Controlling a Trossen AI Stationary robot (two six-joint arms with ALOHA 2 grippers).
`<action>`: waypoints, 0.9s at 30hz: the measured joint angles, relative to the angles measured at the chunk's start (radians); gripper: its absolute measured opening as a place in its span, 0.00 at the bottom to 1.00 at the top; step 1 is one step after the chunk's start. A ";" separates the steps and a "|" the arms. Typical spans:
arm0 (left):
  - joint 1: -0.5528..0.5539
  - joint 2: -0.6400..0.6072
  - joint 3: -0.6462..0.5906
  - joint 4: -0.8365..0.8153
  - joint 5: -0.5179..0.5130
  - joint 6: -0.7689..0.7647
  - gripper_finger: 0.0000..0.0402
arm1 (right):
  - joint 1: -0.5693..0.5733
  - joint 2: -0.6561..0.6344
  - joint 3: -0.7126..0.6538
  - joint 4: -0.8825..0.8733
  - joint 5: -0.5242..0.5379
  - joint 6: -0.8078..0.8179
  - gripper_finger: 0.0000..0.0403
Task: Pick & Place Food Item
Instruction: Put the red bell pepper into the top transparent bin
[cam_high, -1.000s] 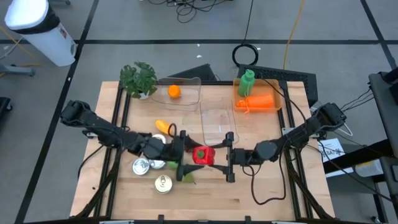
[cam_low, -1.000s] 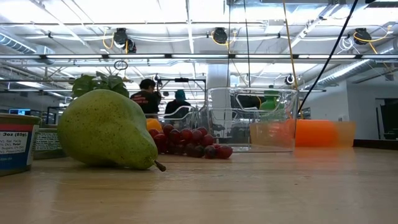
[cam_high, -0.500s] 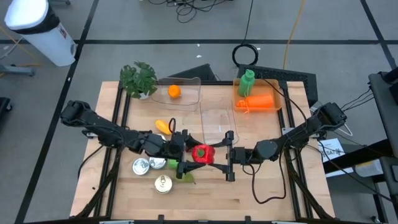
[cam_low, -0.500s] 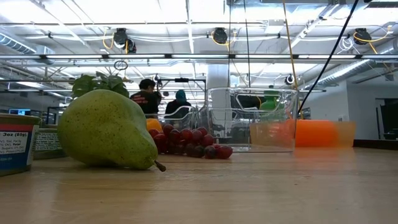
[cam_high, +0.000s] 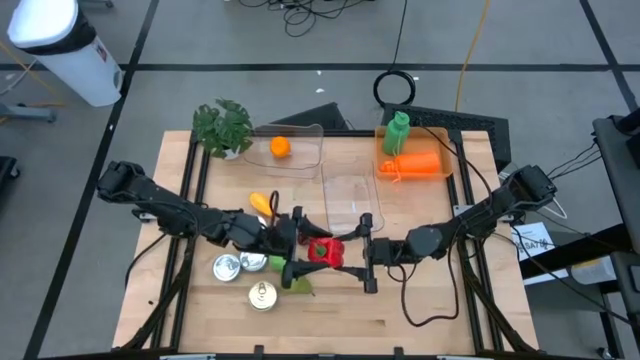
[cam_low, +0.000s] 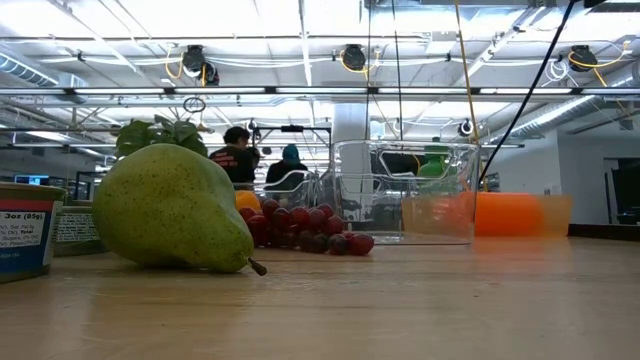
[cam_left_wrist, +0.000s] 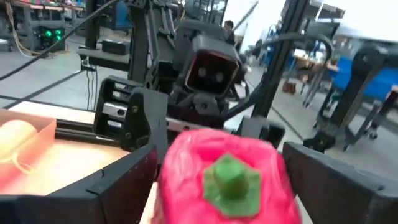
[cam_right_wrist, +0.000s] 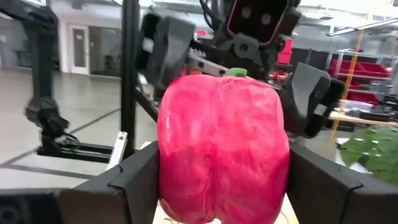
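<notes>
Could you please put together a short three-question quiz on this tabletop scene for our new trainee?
1. True or false: the red pepper sits between the left gripper and the right gripper.
2. Where is the orange? A) in a clear tray B) beside the cans C) in a gripper
3. Fill in: in the low view, the big green fruit in front of the grapes is a ____.

Key: 1 true; 2 A; 3 pear.
</notes>
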 joint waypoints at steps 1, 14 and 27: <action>0.000 0.000 0.000 -0.009 0.003 0.012 0.88 | 0.000 0.000 0.000 0.007 -0.008 0.007 0.68; -0.011 -0.001 0.000 -0.057 0.047 0.091 0.84 | 0.000 0.000 0.000 0.009 -0.035 0.018 0.68; -0.017 -0.001 0.000 -0.061 0.037 0.130 0.76 | 0.000 0.000 0.000 0.010 -0.041 0.018 0.68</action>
